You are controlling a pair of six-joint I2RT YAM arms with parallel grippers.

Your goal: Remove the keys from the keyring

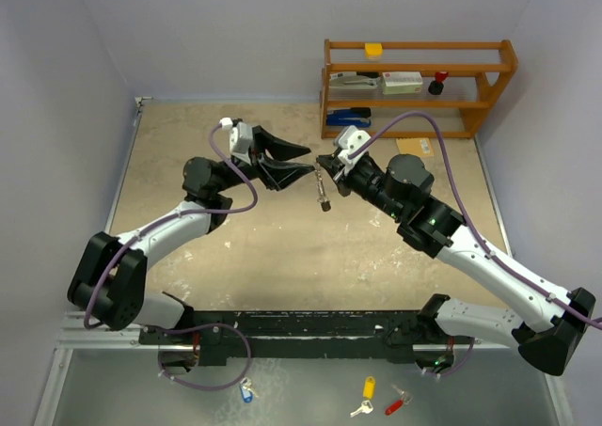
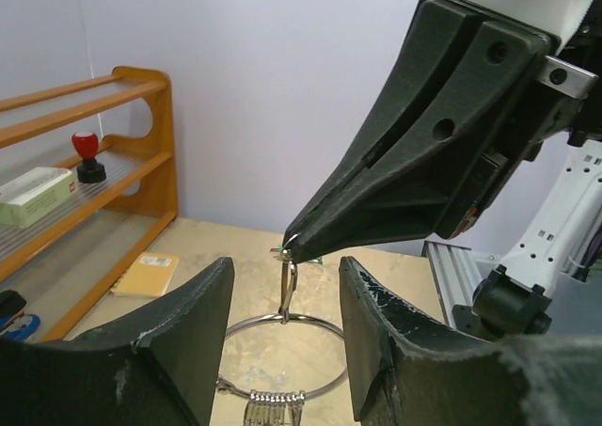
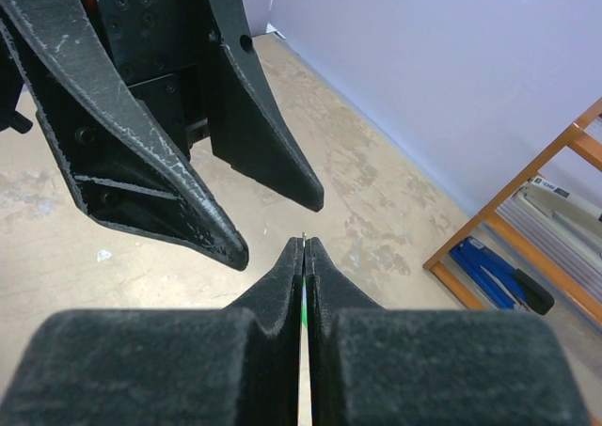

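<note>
My right gripper (image 1: pixel 326 165) is shut on a green-headed key (image 3: pixel 305 306); only a thin green sliver shows between its fingers (image 3: pixel 282 276). The silver keyring (image 2: pixel 282 355) hangs below the right gripper's tip (image 2: pixel 293 241) on a silver link (image 2: pixel 287 290), above the table. Several silver keys (image 2: pixel 273 402) are bunched at the ring's bottom. The ring and keys show small in the top view (image 1: pixel 324 198). My left gripper (image 2: pixel 284 264) is open, its two fingers on either side of the hanging ring without touching it. It faces the right gripper in the top view (image 1: pixel 299 160). No black-headed key shows.
A wooden shelf (image 1: pixel 419 87) with a stapler, boxes and a red stamp stands at the back right. A yellow pad (image 1: pixel 414 147) lies in front of it. Yellow-tagged (image 1: pixel 367 388), red-tagged (image 1: pixel 397 405) and blue-tagged (image 1: pixel 246 391) keys lie by the near rail.
</note>
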